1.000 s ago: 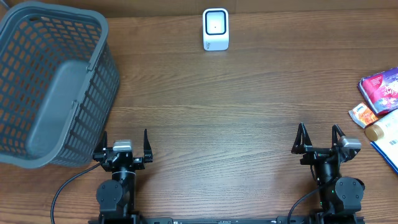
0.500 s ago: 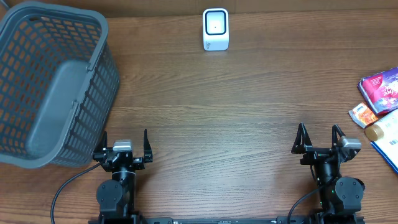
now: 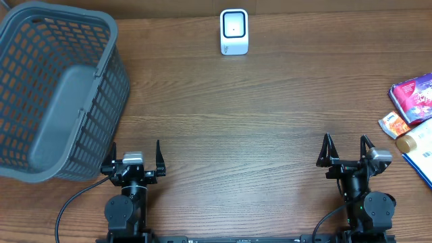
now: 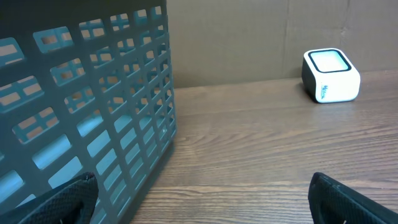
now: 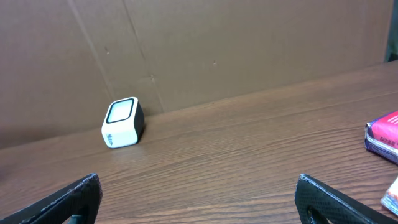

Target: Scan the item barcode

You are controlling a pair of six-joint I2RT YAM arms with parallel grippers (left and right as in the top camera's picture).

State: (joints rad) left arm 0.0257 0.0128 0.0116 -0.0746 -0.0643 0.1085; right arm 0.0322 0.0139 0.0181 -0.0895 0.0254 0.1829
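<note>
Left fingers (image 3: 158,152): spread wide, nothing between them, raised well above the near edge of the desk (image 3: 236,115).

Right fingers (image 3: 327,150): spread wide as well and holding nothing, at the near edge on the opposite side. Neither pair touches any article.

Scanner (image 3: 234,32): a small white box with a dark-rimmed window. It stands upright at the far edge of the desk near the middle, close to the brown cardboard backing. It shows in both wrist views, ahead of me.

Goods to be scanned: these lie grouped at the right edge of the desk, well apart from the scanner and to the right of my right fingers. I note a purple packet (image 3: 413,94) and a small orange packet (image 3: 393,125) just beside it. There is also a tan-capped tube (image 3: 410,140) and a blue-and-white pack (image 3: 422,162) cut off by the frame edge. I cannot make out a barcode on any of them.

Basket (image 3: 111,101): grey plastic lattice at the far left of the desk, its near wall just beside my left fingers.
</note>
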